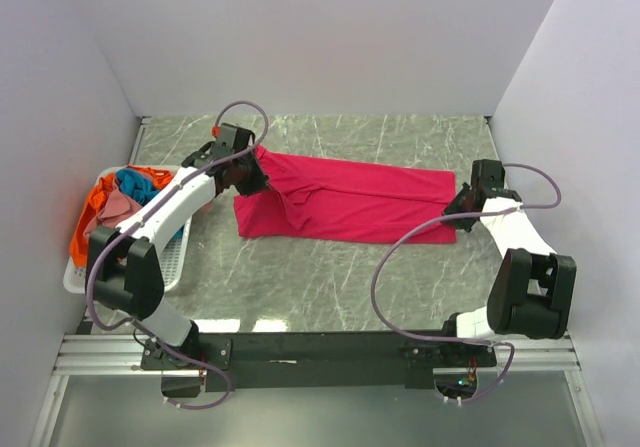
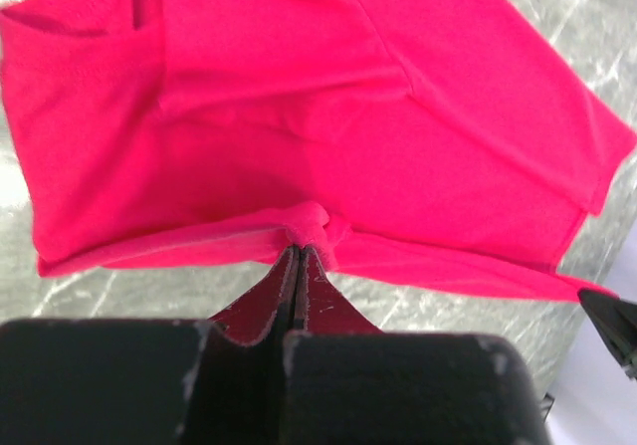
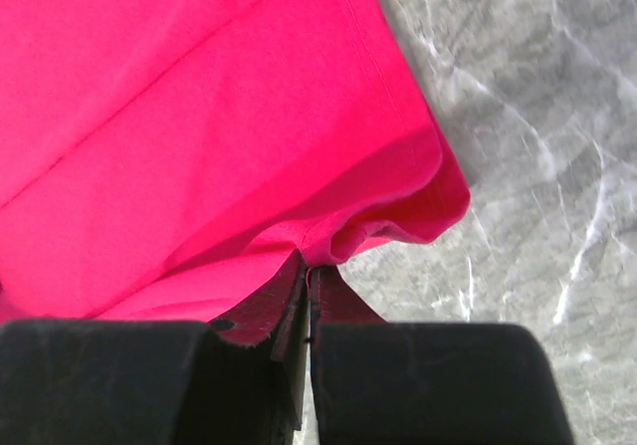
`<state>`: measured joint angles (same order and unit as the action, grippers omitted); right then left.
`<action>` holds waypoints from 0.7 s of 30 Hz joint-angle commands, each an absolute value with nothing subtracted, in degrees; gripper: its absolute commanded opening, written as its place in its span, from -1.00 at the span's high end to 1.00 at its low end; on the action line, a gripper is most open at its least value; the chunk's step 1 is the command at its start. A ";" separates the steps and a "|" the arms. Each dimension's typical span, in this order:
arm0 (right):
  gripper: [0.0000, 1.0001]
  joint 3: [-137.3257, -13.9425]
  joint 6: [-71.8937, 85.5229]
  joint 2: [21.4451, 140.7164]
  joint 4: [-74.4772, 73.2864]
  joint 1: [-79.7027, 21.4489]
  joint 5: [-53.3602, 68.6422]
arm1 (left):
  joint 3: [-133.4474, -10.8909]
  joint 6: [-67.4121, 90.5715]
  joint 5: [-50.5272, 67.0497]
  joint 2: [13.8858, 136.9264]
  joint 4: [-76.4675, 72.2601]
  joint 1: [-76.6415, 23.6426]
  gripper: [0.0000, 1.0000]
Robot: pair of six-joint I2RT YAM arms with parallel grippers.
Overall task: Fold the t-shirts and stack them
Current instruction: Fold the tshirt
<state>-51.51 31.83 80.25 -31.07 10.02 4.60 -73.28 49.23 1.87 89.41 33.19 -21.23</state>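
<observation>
A bright magenta-pink t-shirt (image 1: 350, 199) lies stretched across the middle of the grey marble table, partly folded lengthwise. My left gripper (image 1: 258, 172) is shut on its left end; in the left wrist view the closed fingertips (image 2: 299, 251) pinch a bunched edge of the magenta cloth (image 2: 328, 116). My right gripper (image 1: 458, 203) is shut on the shirt's right end; in the right wrist view the tips (image 3: 309, 266) pinch a fold of the hem (image 3: 199, 136). Orange, teal-blue and dusty pink t-shirts (image 1: 118, 199) lie heaped in the basket at the left.
A white slatted plastic basket (image 1: 175, 257) stands at the table's left edge beside the left arm. White walls close in the left, back and right. Bare marble table (image 1: 330, 277) shows in front of the shirt.
</observation>
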 commanded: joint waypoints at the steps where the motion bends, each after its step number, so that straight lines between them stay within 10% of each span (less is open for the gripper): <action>1: 0.93 -54.93 30.85 81.82 -31.20 10.37 3.87 | -77.16 48.34 1.58 90.44 30.67 -20.30 0.99; 21: 0.93 -61.43 31.55 86.92 -30.85 10.37 2.81 | -90.61 44.39 -1.58 101.33 31.38 -18.28 0.99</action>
